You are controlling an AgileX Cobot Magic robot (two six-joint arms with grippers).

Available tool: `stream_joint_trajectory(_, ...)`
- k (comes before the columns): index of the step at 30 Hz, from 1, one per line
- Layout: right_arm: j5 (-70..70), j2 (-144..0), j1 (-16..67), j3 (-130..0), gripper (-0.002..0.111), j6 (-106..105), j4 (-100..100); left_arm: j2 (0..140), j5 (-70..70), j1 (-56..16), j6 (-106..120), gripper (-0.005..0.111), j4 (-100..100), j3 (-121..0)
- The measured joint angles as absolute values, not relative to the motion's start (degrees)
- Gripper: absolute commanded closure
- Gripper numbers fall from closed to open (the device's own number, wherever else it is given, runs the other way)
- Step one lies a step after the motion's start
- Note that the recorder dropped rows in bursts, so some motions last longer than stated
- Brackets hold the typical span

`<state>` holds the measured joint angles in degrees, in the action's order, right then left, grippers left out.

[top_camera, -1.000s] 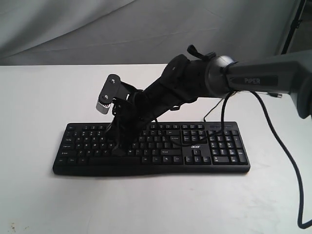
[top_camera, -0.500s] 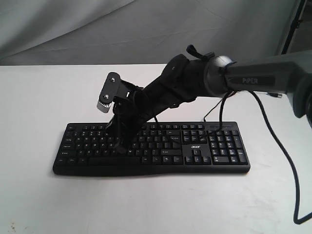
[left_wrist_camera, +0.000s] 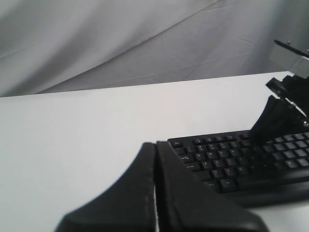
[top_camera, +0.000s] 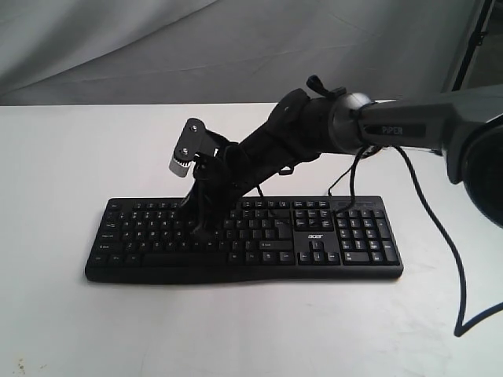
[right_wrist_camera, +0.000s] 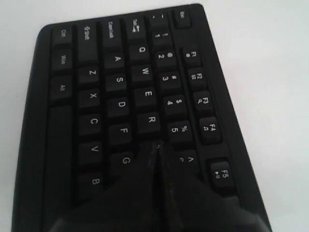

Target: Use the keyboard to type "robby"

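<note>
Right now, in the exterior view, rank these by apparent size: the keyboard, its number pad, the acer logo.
1. keyboard: largest by far.
2. number pad: one block at its end.
3. acer logo: tiny white mark.
All on one board, so nearness hardly skews this.

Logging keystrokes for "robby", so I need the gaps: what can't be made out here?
- Right wrist view: keys beyond the R key, hidden under the right hand; whether it presses the keyboard.
- Exterior view: legends too small; the arm hides the contact.
- Left wrist view: keyboard blurred, cut off by the frame edge.
</note>
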<state>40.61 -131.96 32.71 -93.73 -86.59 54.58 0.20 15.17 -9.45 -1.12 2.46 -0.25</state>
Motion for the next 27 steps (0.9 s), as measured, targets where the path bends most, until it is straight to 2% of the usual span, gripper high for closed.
stream_joint_trajectory(27,38.4,-133.1,32.7,-93.7,0.108,-86.6,55.4,0.2,15.2,-9.5,-1.1,0.107,2.5,-0.2)
